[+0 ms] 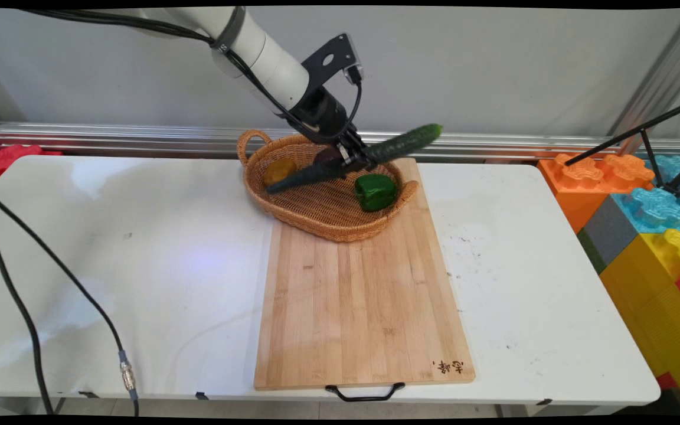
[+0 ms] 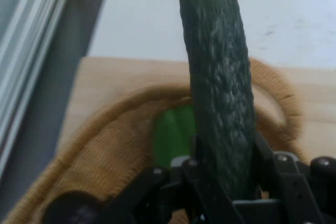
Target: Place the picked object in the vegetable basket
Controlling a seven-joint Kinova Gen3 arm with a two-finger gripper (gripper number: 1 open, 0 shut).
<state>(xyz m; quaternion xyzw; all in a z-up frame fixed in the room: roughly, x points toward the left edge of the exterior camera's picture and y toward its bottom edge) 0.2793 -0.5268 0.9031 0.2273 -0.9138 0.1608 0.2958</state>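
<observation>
Gripper point(image 1: 353, 158) clamped mid-cucumber point(image 1: 356, 158) — balanced, tilted, clear of the basket point(image 1: 322, 221) below, pepper point(image 1: 375, 192) just under.

1 cucumber point(image 1: 356, 158), 1 green pepper point(image 1: 375, 192), 1 yellow item point(image 1: 279, 171), 1 dark purple item point(image 1: 326, 155), 1 basket point(image 1: 316, 215), 1 cutting board point(image 1: 363, 307).

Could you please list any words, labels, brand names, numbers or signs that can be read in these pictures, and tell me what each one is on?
Nothing can be read with certainty.
A dark mark of what look like characters is burnt into the near right corner of the wooden cutting board; too small to read.
The cucumber held in the gripper, the wicker basket, the green pepper and the white table show no text.
</observation>
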